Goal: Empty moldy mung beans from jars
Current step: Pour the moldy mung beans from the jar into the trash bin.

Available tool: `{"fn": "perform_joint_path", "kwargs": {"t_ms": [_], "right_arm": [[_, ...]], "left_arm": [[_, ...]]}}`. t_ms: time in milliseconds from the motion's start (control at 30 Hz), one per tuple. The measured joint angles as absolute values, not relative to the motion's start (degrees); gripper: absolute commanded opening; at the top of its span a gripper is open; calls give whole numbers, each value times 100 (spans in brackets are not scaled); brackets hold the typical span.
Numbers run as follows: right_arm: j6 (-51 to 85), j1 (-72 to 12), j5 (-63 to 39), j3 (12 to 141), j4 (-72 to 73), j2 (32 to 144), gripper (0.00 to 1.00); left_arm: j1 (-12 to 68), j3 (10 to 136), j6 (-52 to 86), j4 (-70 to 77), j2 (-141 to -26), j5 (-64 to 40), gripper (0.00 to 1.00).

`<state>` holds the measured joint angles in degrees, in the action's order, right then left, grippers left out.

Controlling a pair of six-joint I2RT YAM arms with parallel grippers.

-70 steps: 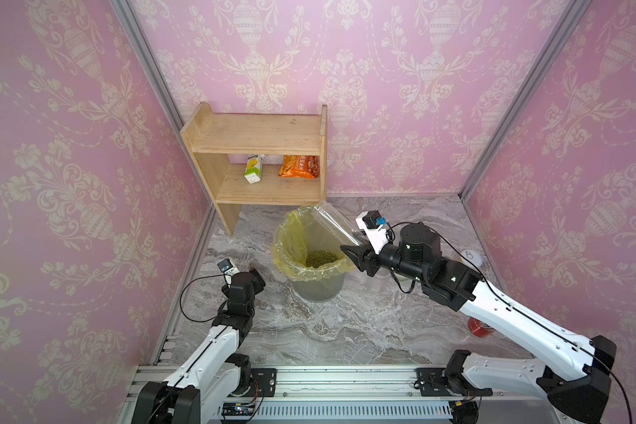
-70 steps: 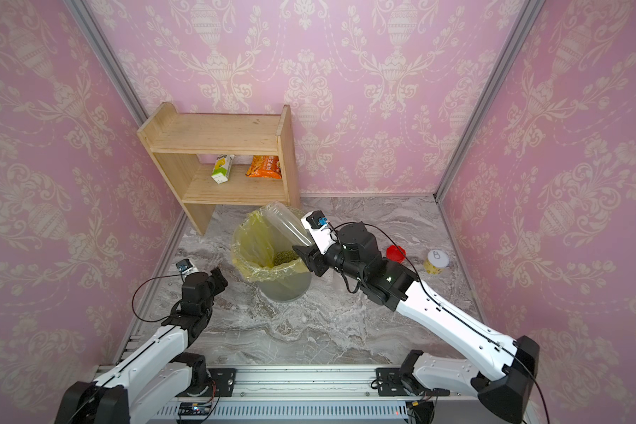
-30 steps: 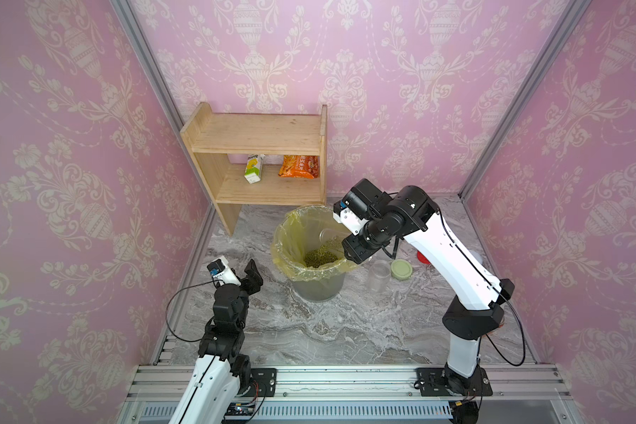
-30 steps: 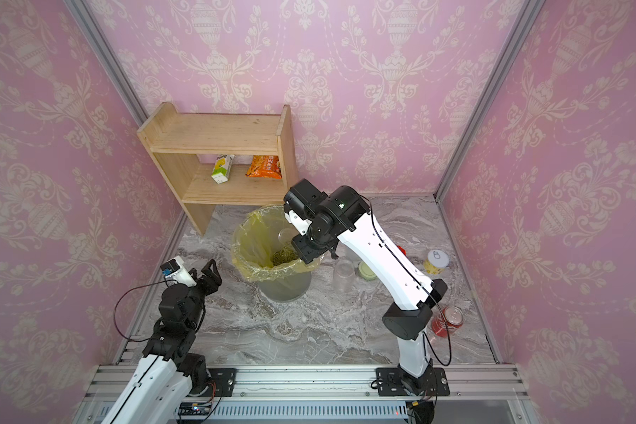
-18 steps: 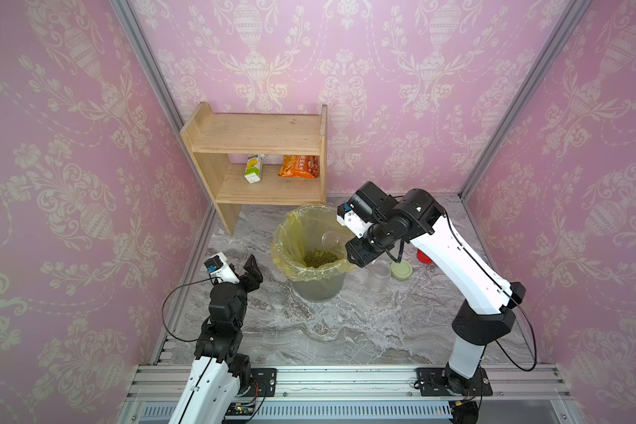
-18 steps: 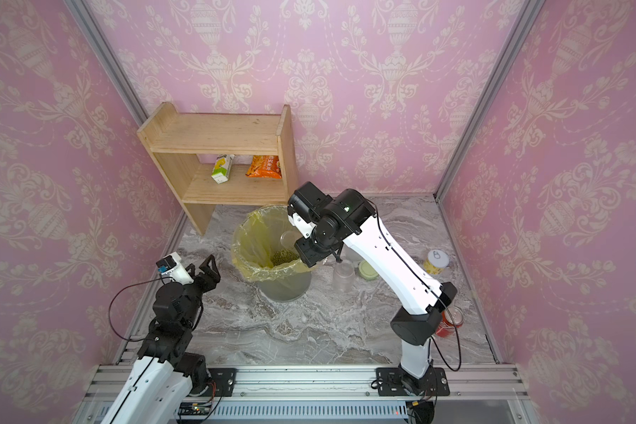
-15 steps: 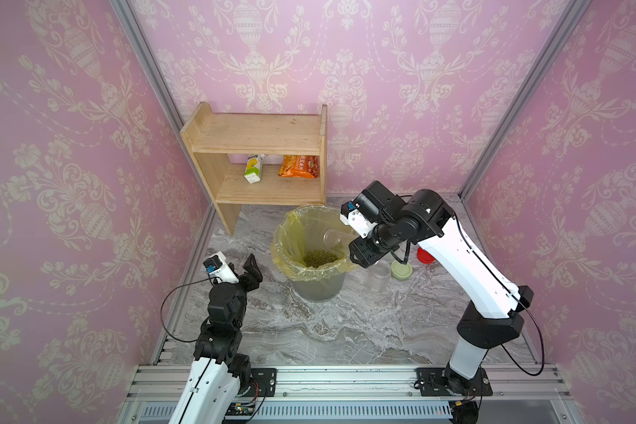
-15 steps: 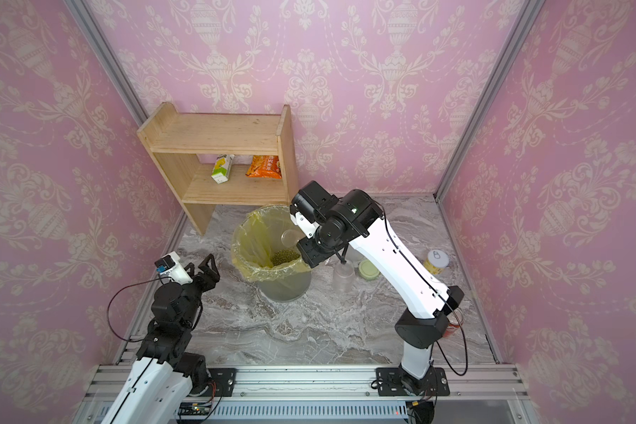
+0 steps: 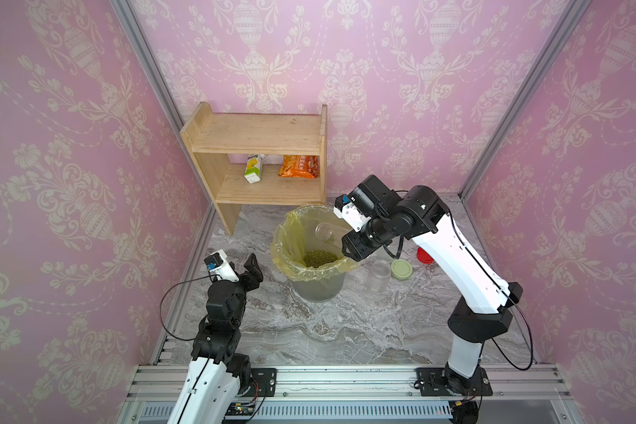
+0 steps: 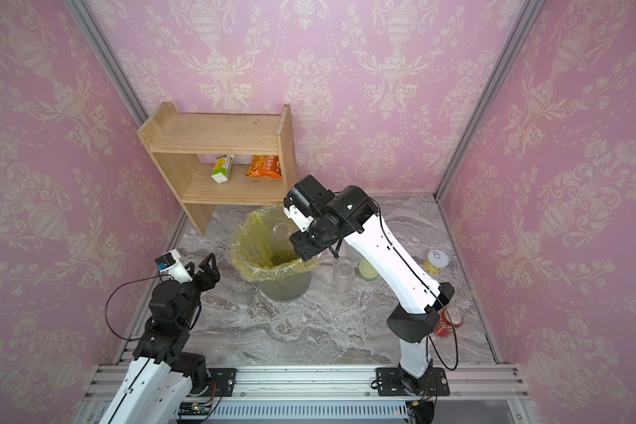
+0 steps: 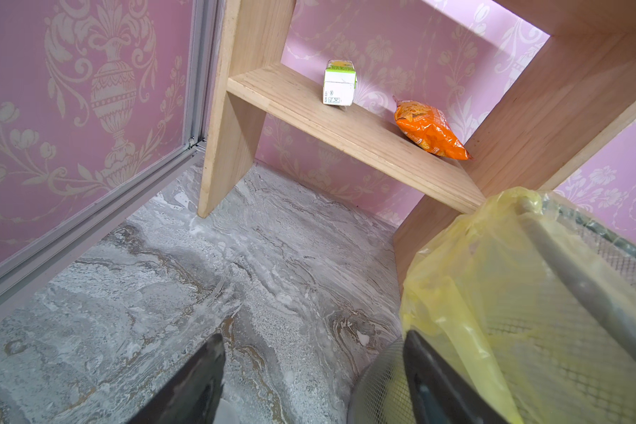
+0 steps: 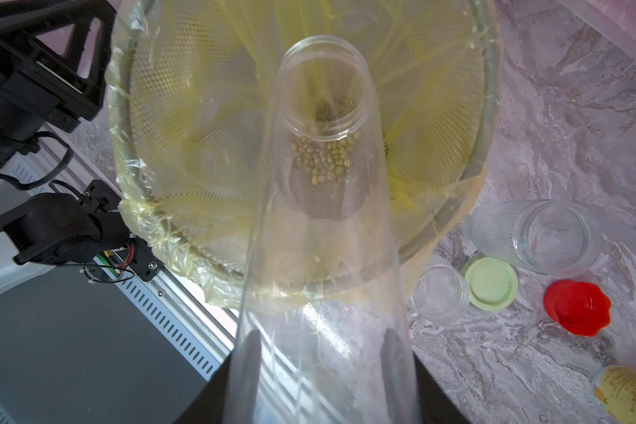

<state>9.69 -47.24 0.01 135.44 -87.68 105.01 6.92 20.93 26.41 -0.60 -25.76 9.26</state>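
Note:
My right gripper (image 12: 322, 352) is shut on a tall, slim clear jar (image 12: 324, 220) with no lid. The jar (image 9: 327, 233) is tipped mouth-down over a grey mesh bin (image 9: 318, 286) lined with a yellow bag. A few mung beans (image 12: 327, 158) sit just inside the jar's neck, and a green pile of mung beans (image 10: 285, 256) lies at the bin's bottom. Two empty lidless jars, a small one (image 12: 439, 293) and a wider ribbed one (image 12: 536, 235), rest on the marble beside the bin. My left gripper (image 10: 201, 266) hangs open and empty left of the bin, one finger close to its mesh wall.
A pale green lid (image 12: 491, 282) and a red lid (image 12: 577, 306) lie by the empty jars. A yellow can (image 10: 436, 261) and a red soda can (image 10: 450, 323) stand toward the right wall. At the back left, a wooden shelf (image 11: 346, 128) holds a carton and an orange snack bag.
The right arm has swung its elbow up and in toward the middle while keeping the tilted jar over the bin. The left gripper's fingers have risen beside the bin.

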Motion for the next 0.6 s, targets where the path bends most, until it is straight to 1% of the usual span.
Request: {"fn": "perform_joint_path", "kwargs": {"t_ms": [67, 133, 200, 267, 333, 400, 467, 533, 600], "right_arm": [[991, -4700, -21, 13010, -8608, 10162, 38], [993, -4654, -82, 12947, -8565, 10014, 38], [956, -4606, -71, 13384, -8613, 10167, 38], [904, -4552, -54, 14118, -8635, 10567, 38], [899, -4517, -27, 14365, -8608, 10770, 39], [904, -4504, -12, 14086, -8580, 10691, 39], [917, -4501, -14, 13380, -8499, 10328, 40], [928, -4499, -51, 12934, -8490, 10036, 40], [921, -4482, -130, 12958, -8506, 9990, 39]], "left_arm": [[692, 2097, 2641, -104, -2456, 926, 78], [692, 2119, 2641, -117, -2449, 915, 78], [690, 2182, 2641, -161, -2528, 851, 79], [692, 2285, 2639, -193, -2648, 762, 79], [692, 2377, 2641, -226, -2716, 687, 79], [692, 2410, 2641, -242, -2705, 633, 79], [692, 2418, 2644, -250, -2648, 626, 79], [692, 2429, 2641, -252, -2624, 626, 79], [692, 2458, 2641, -248, -2648, 622, 79]]}}
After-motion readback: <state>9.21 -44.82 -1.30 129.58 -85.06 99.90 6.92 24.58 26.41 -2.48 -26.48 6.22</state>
